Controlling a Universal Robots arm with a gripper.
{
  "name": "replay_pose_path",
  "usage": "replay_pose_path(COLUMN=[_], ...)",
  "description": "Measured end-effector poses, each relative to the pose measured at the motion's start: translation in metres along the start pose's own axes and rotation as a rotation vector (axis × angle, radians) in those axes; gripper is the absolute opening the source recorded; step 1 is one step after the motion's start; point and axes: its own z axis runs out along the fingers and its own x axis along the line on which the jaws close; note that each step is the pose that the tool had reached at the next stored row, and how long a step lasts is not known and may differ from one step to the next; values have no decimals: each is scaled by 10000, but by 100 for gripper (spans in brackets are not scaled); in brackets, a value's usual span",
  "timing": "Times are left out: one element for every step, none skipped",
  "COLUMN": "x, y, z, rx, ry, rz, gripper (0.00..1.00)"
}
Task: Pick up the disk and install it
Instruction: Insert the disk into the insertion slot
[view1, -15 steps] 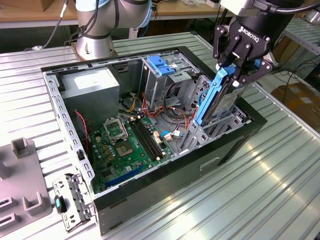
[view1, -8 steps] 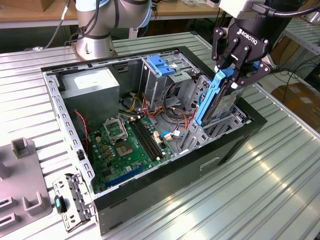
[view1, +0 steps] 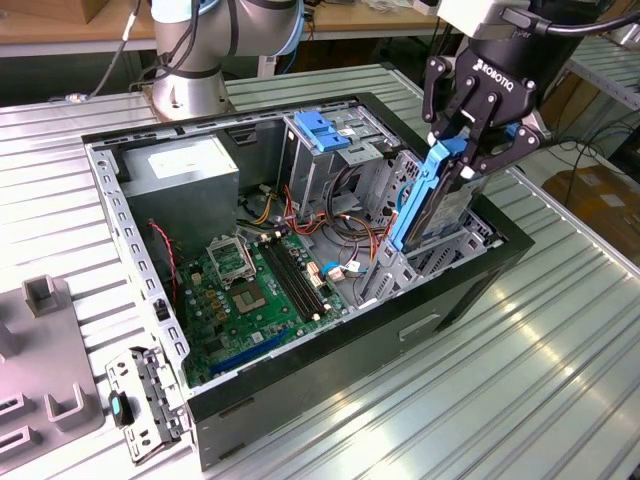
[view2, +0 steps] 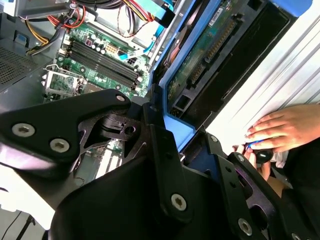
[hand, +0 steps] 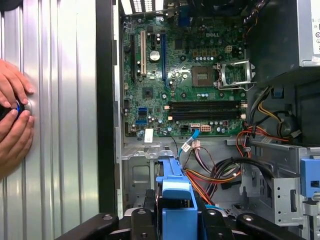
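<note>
The disk stands on edge at the exterior view's right end of the open computer case, its blue rail facing the motherboard. It is tilted, with its lower part down among the metal bay walls. My gripper is shut on the disk's upper end, one finger on each side. The second wrist view shows the disk's green circuit-board underside running away from the black fingers. The first wrist view shows the disk's blue rail edge-on above the bay.
Inside the case lie the motherboard, a grey power-supply box, a drive cage with a blue latch and loose cables. A person's hands rest on the ribbed table beside the case. A grey fixture sits at the exterior view's left.
</note>
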Motion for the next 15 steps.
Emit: replay_pose_path(x=[0, 0, 0, 0, 0, 0, 0, 0, 0, 0, 0, 0, 0, 0, 0], y=[0, 0, 1, 1, 1, 1, 1, 1, 1, 1, 1, 1, 1, 1, 1], z=[-13, -28, -31, -30, -31, -32, -33, -33, -33, -33, -34, -34, -35, -36, -36], rx=[-1, -3, -3, -2, -2, -3, -2, -3, -3, -3, -3, -3, -2, -3, -2], ry=[4, 8, 6, 5, 6, 7, 8, 9, 8, 8, 8, 8, 10, 11, 11], rz=[0, 0, 1, 1, 1, 1, 1, 1, 1, 1, 1, 1, 1, 1, 1], gripper=[37, 37, 37, 37, 37, 37, 37, 37, 37, 37, 37, 37, 37, 38, 44])
